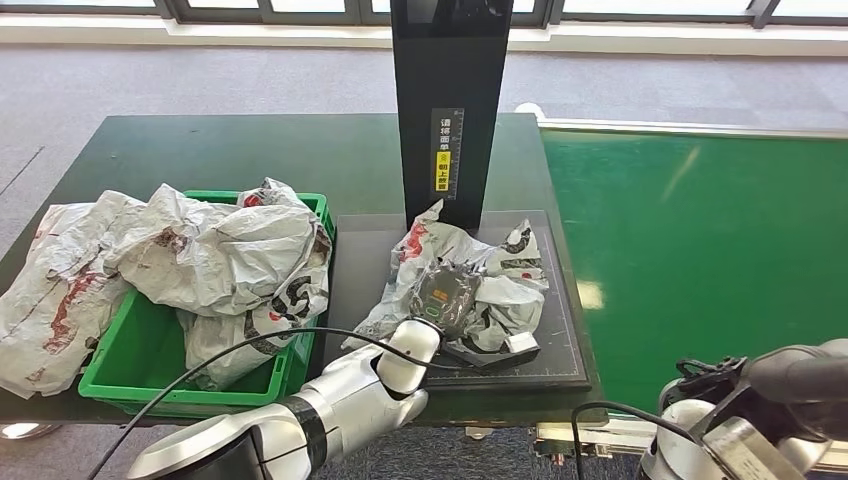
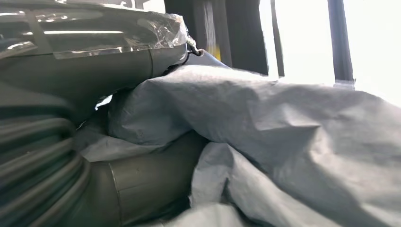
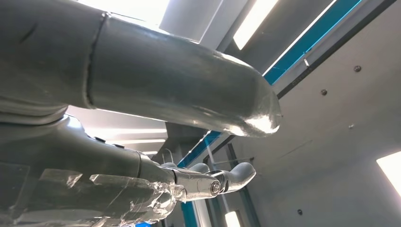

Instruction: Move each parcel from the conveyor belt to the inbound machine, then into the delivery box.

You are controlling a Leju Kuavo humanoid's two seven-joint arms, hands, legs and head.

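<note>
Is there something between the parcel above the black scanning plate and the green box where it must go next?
No separate object stands between them. The parcel, gripped by the left hand, is above the inbound machine plate beside the green box. But crumpled parcels already pile above the box rim, leaving little open room.

Left hand [image 1: 443, 300] carries crumpled grey parcel [image 1: 500, 285] above dark scanner plate [image 1: 560, 340], black post [image 1: 450, 100] just beyond it. Green bin [image 1: 130, 365] heaped with parcels sits left of hand on counter [image 1: 250, 150]. Green conveyor belt [image 1: 700, 250] lies right.
</note>
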